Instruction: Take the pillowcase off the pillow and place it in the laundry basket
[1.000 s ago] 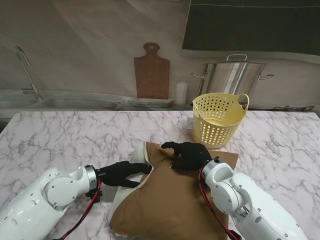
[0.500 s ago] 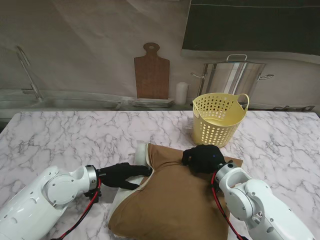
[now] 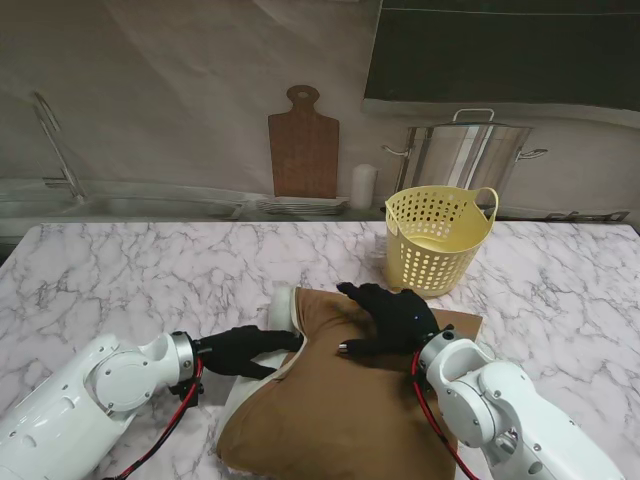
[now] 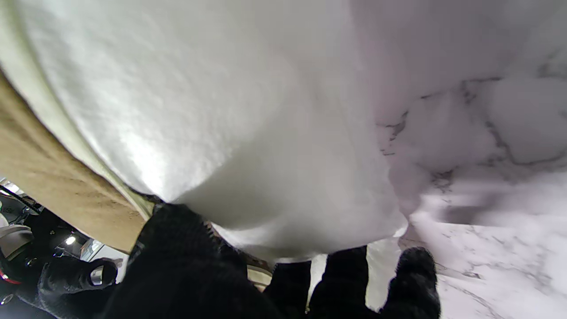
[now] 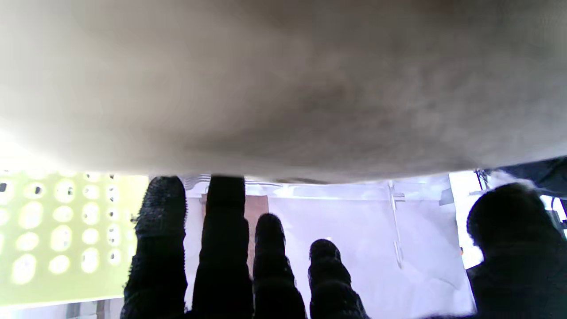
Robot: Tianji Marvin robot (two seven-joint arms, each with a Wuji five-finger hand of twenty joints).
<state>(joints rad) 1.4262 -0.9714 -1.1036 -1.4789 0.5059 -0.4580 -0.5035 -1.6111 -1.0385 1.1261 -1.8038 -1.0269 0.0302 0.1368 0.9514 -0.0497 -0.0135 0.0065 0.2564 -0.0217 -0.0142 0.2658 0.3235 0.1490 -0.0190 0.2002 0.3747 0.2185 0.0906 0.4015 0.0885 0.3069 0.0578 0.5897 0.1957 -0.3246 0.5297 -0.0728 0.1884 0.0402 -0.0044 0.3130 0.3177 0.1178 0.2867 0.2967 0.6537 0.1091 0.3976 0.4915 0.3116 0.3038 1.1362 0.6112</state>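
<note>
Both arms come in low from the near corners toward the pillow (image 3: 330, 400). Left hand (image 3: 243, 350) lies on its side at the pillow's left edge, black-gloved fingers (image 4: 341, 283) curled in against the white end, but whether it's clamped on it I can't say for sure. Right hand (image 3: 392, 318) sits palm down on the pillow's far end, fingers (image 5: 226, 239) spread and straight, thumb out to the side, holding nothing.

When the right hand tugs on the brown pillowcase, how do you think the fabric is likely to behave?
The pillowcase will probably be floppy: it already wrinkles under the right hand. It likely drags on the white pillow rather than slipping freely, so the left hand, touching the pillow's exposed corner, probably has to anchor it.
</note>
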